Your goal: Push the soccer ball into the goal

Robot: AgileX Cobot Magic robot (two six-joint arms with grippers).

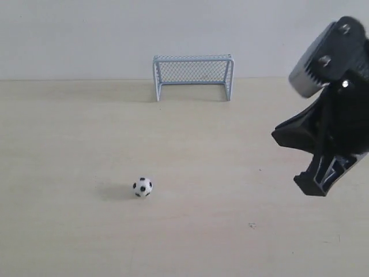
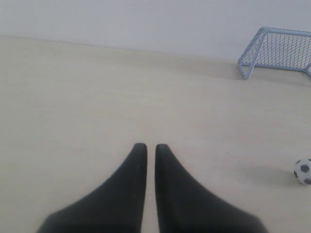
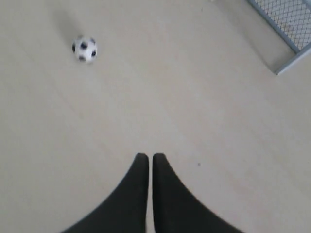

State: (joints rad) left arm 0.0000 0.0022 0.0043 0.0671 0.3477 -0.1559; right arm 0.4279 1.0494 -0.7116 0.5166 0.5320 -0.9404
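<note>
**Ball, goal and fingers: the line on which the push turned**

The soccer ball (image 1: 142, 187) rested on the bare surface (image 1: 69, 231), well apart from the goal (image 1: 193, 70). The goal stood at the far edge of the surface with its open mouth turned toward the ball. In the exterior view the ball lay nearer the camera than the goal and a little left of the goal's left post. I therefore judged that the push had to run away from the camera and slightly rightward. Being round, the ball offered no long axis; only the side of contact mattered, namely the side facing away from the goal.

My right fingers (image 3: 138, 194) were pressed fully together, pinching nothing. They appeared raised over the surface at the right of the exterior view, well apart from the ball, which lay ahead of their tips and off to one side. My left fingers (image 2: 131, 194) were closed to a slit and empty, and they did not appear in the exterior view. In the left wrist view the ball sat ahead and aside, partly cut by the picture's edge, with the goal beyond it.

Which arm was nearer I could not settle. Neither pair stood behind the ball on the line to the goal, so I judged that either would first have to come round to that side
</note>
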